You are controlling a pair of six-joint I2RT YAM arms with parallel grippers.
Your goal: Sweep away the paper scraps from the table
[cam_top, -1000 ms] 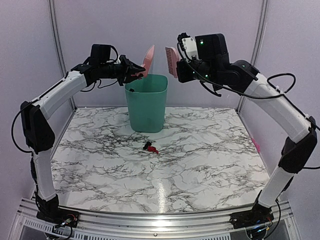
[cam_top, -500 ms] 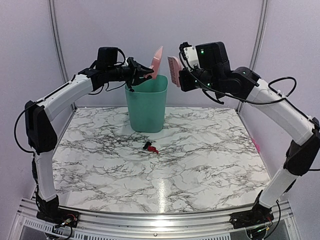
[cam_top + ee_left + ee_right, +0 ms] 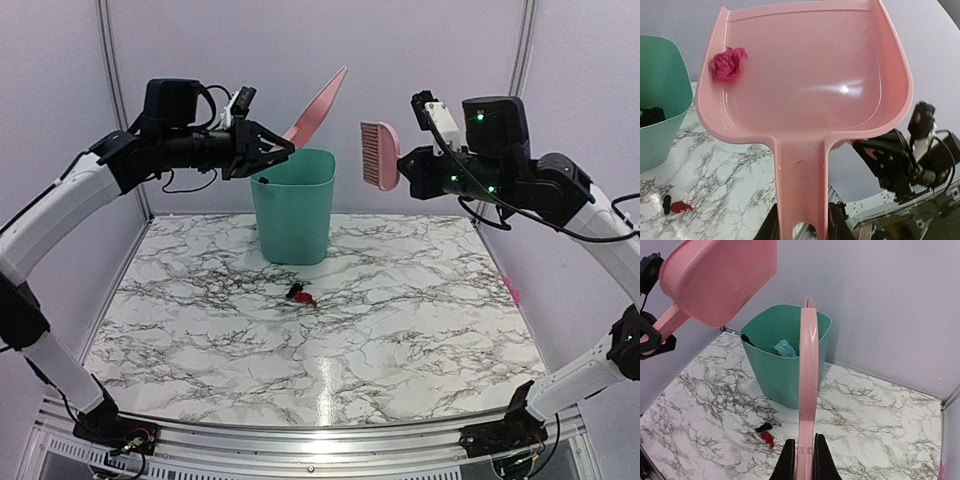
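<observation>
The left gripper (image 3: pixel 268 150) clamps the handle of the pink dustpan (image 3: pixel 805 85); a magenta scrap (image 3: pixel 727 64) sits inside. The right gripper (image 3: pixel 408 172) pinches the pink brush (image 3: pixel 380 155) tight. On the table (image 3: pixel 420 330), red and black scraps (image 3: pixel 299 294) lie before the green bin (image 3: pixel 293 210), which seemingly holds others.

I see the bin (image 3: pixel 292 205) at the back of the counter (image 3: pixel 420 330), with loose scraps (image 3: pixel 785 347) inside it. Two paper scraps (image 3: pixel 299 295) lie just before it. The dustpan (image 3: pixel 318 100) hangs above the bin with one crumpled scrap (image 3: pixel 727 64) in it, and the brush (image 3: pixel 379 155) is to its right.
</observation>
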